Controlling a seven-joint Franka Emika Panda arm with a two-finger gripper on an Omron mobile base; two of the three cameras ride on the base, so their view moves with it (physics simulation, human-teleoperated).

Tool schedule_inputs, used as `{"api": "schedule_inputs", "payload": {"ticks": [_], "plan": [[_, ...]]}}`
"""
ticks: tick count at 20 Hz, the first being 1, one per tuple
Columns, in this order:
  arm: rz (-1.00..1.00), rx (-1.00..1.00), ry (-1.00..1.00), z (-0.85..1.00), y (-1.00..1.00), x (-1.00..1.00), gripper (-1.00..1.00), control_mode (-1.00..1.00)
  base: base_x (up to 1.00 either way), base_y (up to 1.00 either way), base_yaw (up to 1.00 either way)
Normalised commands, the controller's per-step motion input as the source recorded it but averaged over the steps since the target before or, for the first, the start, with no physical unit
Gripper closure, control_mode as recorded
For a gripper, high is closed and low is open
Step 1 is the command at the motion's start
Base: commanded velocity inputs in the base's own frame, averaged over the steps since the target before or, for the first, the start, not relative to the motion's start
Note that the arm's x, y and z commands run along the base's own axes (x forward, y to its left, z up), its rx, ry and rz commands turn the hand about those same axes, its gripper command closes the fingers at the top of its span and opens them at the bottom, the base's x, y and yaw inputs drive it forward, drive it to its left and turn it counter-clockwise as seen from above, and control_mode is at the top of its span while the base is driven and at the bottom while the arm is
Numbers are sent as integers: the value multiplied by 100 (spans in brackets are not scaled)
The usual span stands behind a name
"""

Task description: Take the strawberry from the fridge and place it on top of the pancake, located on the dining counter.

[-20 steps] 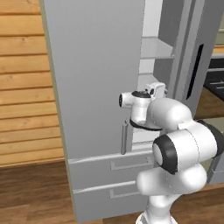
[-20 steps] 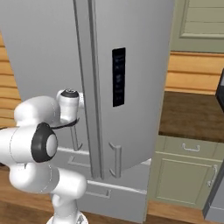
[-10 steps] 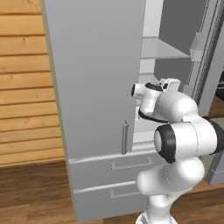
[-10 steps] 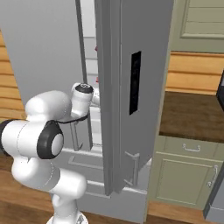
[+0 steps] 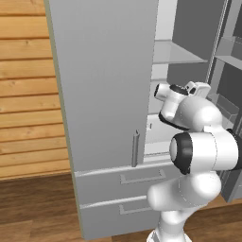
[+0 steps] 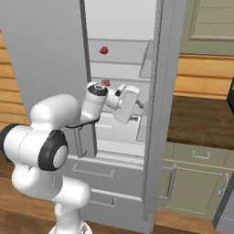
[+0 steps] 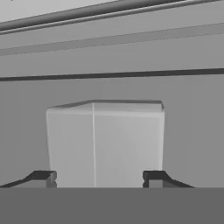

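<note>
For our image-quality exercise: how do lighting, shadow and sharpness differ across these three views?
Left base view: flat, even light on the fridge door. Right base view: bright interior, crisp red items on pale shelves. Hand view: grey, soft and low in contrast, open gripper tips dark.

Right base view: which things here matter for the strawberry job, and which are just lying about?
Job:
fridge, right door open
strawberry, probably, on an upper shelf
gripper, open

Lying about:
second red piece, one shelf lower
pale box
lower cabinet
</note>
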Motion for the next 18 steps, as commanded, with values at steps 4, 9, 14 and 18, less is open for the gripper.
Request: {"api": "schedule_inputs", "payload": {"ticks": [4,9,14,18], "plan": [[-11,8,-7,0,-100,-18,-100,-100,0,0,0],[-5,6,-13,0,-77,-13,-100,-100,0,0,0],[0,0,-27,13,11,-52,-100,-100,0,0,0],[-1,-2,-21,13,45,-39,-100,-100,0,0,0]]}}
